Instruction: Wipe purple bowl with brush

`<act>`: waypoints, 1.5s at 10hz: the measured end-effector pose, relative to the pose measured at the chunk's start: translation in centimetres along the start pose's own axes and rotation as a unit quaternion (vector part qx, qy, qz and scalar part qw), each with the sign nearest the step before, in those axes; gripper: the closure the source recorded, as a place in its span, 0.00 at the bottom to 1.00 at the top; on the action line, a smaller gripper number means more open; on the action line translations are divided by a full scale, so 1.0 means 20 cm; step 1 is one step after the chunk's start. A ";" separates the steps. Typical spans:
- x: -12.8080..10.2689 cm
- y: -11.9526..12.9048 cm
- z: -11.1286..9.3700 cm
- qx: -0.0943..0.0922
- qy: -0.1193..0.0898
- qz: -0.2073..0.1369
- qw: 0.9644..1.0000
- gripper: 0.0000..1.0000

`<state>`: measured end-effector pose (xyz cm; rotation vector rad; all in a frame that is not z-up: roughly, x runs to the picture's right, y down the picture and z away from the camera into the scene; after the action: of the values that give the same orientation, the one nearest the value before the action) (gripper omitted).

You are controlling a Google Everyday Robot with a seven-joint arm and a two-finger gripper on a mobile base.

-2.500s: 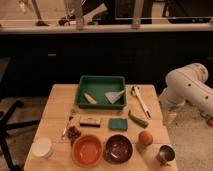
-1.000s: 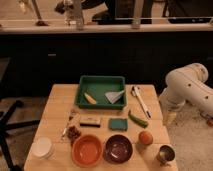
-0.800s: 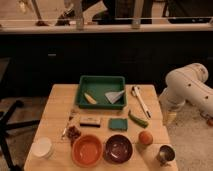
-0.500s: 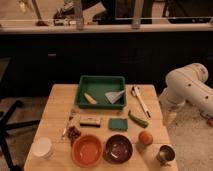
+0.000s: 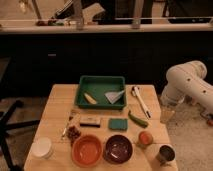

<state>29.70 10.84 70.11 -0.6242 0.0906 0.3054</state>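
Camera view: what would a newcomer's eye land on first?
The green tray at the middle back of the table, and the orange bowl beside the purple bowl at the front edge. The white arm stands right of the table, its gripper hanging open by the edge, near the brush.

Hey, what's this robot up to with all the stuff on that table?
Nothing is being handled yet. The robot's arm stands to the right of the wooden table, its gripper hanging open and empty just off the table's right edge. The brush it needs lies untouched on the table, right of the green tray. The purple bowl it is meant to wipe sits near the front edge, beside the orange bowl.
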 end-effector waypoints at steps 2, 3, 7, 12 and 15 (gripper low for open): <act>-0.01 -0.03 0.03 -0.001 -0.015 0.036 0.999 0.20; -0.01 -0.05 0.05 0.003 -0.025 0.062 0.998 0.20; -0.05 -0.12 0.14 0.021 -0.041 0.111 0.993 0.20; -0.06 -0.13 0.15 0.023 -0.041 0.116 0.992 0.20; -0.06 -0.14 0.15 0.021 -0.040 0.123 0.991 0.20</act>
<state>29.47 10.23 74.34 -0.5593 0.0972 0.5646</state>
